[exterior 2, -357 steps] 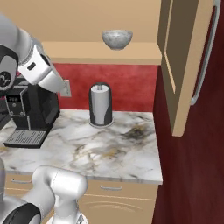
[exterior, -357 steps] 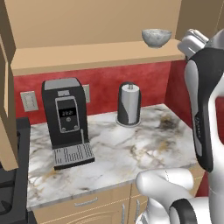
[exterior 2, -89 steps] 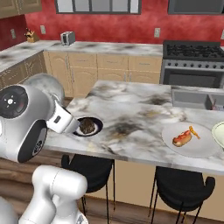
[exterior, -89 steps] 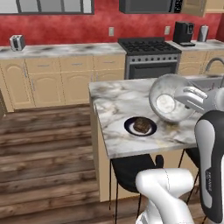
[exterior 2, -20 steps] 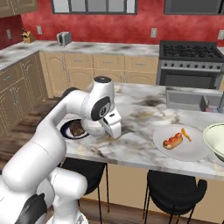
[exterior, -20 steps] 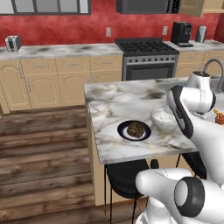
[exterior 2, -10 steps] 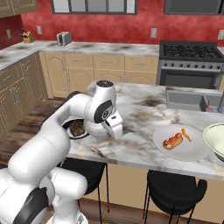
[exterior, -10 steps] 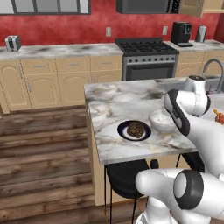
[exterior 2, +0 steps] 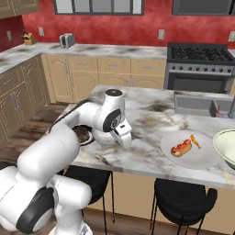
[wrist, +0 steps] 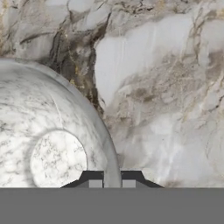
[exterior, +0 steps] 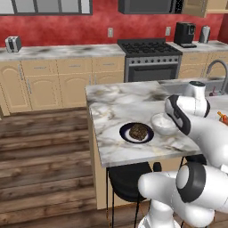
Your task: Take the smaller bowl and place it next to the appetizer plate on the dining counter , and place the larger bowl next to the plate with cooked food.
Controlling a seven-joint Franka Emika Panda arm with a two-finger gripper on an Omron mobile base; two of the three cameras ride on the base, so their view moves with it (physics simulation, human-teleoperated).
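1. The small bowl is sitting on the counter at the centre of the left base frame, just right of the navy plate — the first placing looks all but done.
2. The gripper is pinching the bowl's rim at the bottom of the hand frame, jaws narrow, one finger inside and one outside.
3. Next, I'd say, it needs to be letting go and lifting straight up, so the bowl isn't dragged toward the plate.
4. The large bowl is waiting at the right edge of the right base frame, beside the pale plate — possibly already close enough.
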